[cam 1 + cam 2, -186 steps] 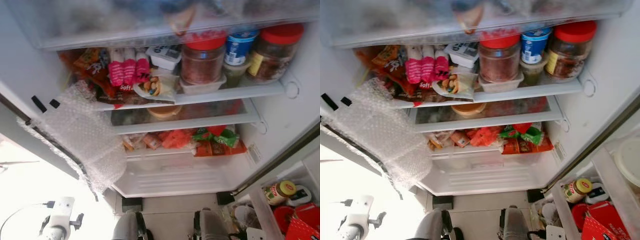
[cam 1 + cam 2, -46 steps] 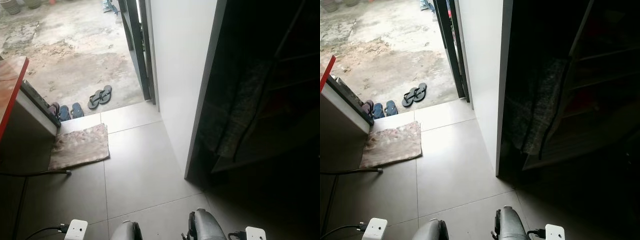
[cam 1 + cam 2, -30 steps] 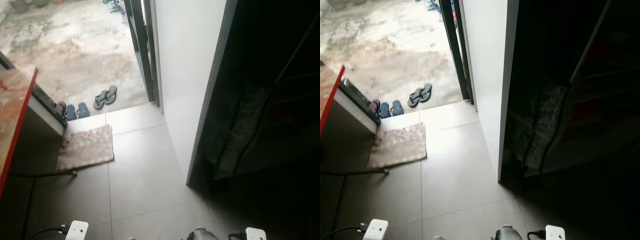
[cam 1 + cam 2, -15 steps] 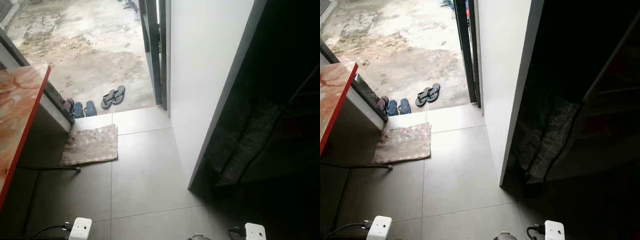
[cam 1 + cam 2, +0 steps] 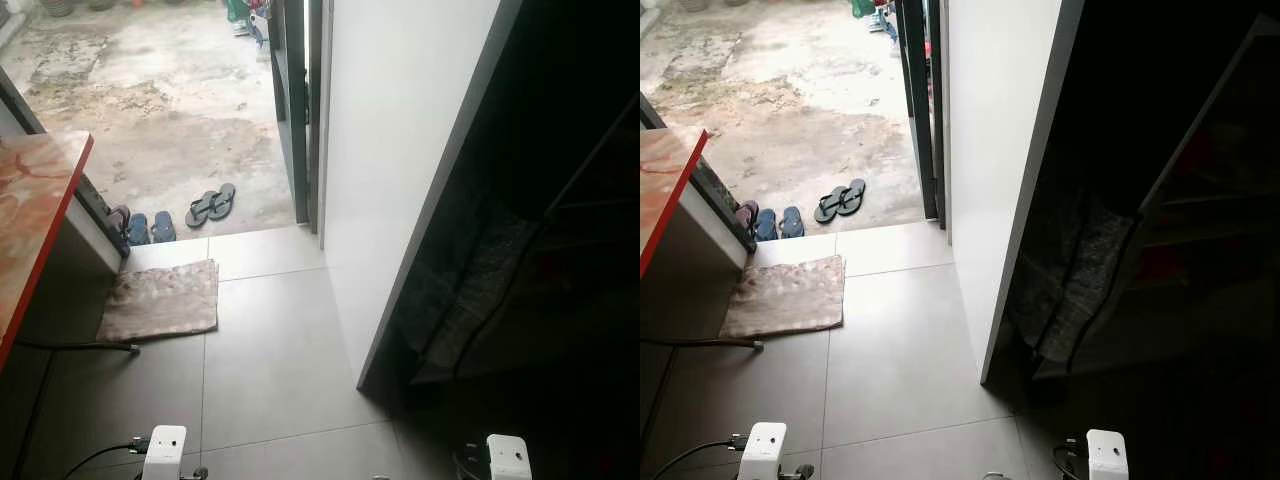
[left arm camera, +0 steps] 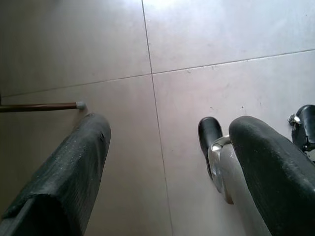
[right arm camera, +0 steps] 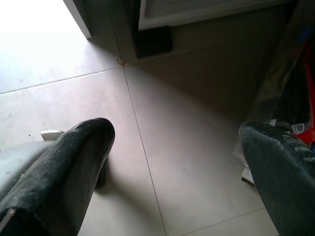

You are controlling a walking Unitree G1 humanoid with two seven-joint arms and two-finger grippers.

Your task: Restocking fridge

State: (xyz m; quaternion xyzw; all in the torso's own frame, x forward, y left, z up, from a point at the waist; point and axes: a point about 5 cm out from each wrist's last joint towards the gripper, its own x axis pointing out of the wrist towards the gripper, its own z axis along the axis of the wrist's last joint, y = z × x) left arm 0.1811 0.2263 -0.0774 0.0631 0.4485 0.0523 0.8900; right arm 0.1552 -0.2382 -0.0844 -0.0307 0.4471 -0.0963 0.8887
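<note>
Grey tiles [image 5: 270, 350] cover the floor in the left eye view, running to a doorway that opens on a stained concrete yard [image 5: 150, 100]. A brownish mat [image 5: 160, 302] lies on the tiles just inside the threshold, with a dark metal leg ending at its near edge. Three pairs of sandals sit beyond it: a grey pair [image 5: 210, 204] out on the concrete, and a blue pair [image 5: 151, 228] beside a darker pair by the base of a red-topped counter [image 5: 35, 215] on the left. A white fridge side [image 5: 400, 150] stands to the right, and past its edge the open fridge is in deep shadow, with a sheet of bubble wrap [image 5: 480, 280] hanging inside.

Right eye view: the same scene; faint shelf lines and a reddish patch [image 5: 1160, 262] can be made out in the dark interior, too dim to identify.

Left wrist view: the left gripper [image 6: 167, 162] hangs over bare tile, fingers spread wide, holding nothing; the robot's foot [image 6: 216, 152] is below.

Right wrist view: the right gripper [image 7: 177, 162] likewise has its fingers wide apart and empty, above tile near the fridge's base [image 7: 197, 10]; something red [image 7: 307, 98] shows at the edge.
</note>
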